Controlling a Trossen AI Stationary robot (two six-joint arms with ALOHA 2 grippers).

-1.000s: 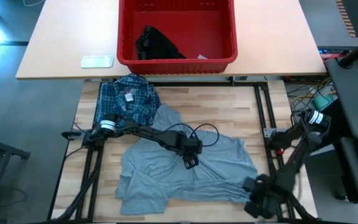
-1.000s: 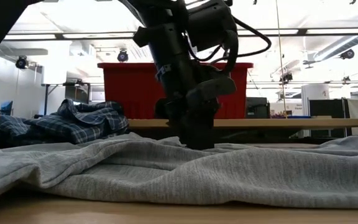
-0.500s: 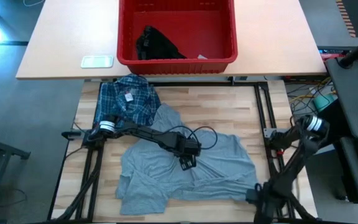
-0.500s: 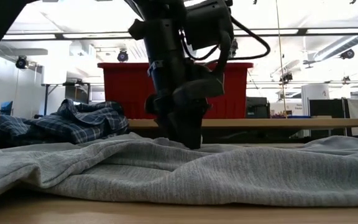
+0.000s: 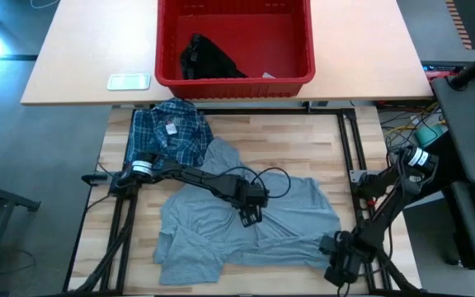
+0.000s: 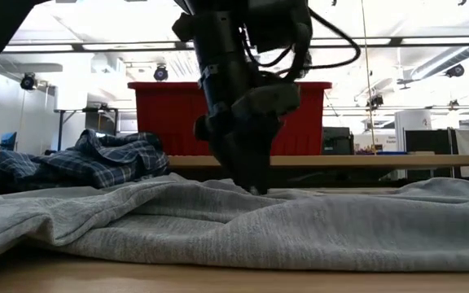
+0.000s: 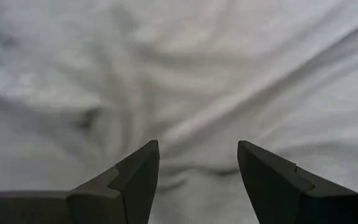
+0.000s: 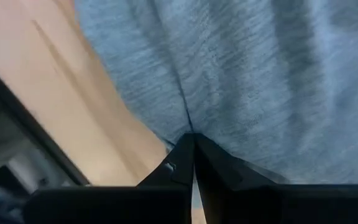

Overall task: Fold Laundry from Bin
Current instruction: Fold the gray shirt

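L gripper (image 5: 250, 216) jaws apart, tips down on grey T-shirt (image 5: 221, 235) at table centre – nothing pinched. R gripper (image 5: 336, 262) pressed closed on shirt's 4 o'clock hem. Plaid shirt (image 5: 167, 132) at 10 o'clock; black garment (image 5: 206, 59) in red bin (image 5: 233, 82), 12 o'clock

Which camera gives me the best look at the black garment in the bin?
The high view: it looks straight down into the red bin, where the black garment lies at its left. The low view sees only the bin's outer wall; the left wrist view shows only grey T-shirt, the right one grey T-shirt and the table's edge.
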